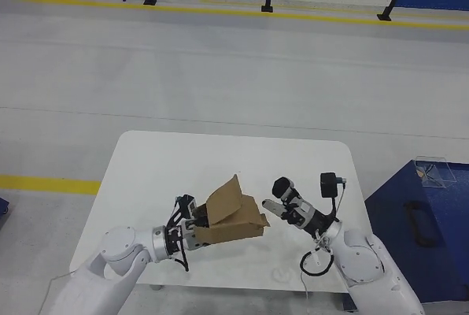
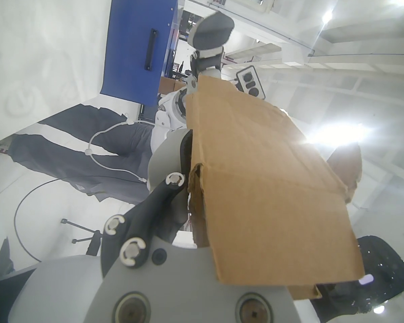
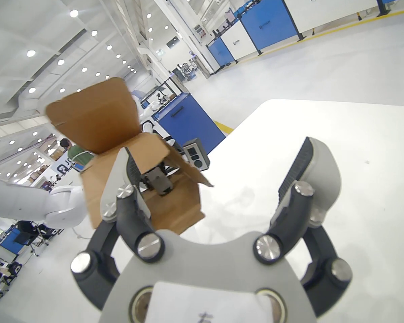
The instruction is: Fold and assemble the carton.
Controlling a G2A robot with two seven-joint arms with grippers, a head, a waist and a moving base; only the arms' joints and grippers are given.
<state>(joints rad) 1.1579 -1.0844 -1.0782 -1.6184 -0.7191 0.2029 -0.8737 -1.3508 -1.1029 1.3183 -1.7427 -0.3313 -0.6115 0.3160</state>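
Carton [image 1: 233, 219], clamped at one wall by the left gripper [image 1: 189, 224] over the front of the counter [image 1: 179, 157], is best held steady while its loose end flap [image 3: 185, 168] is pushed inward by the right gripper [image 3: 217, 156], now spread apart just beside it.

The grey-and-black right tool [image 3: 219, 156], jaws spread wide, hovers above the white desk [image 3: 323, 119], one finger in front of the brown cardboard carton [image 3: 175, 206], whose top flap stands raised.
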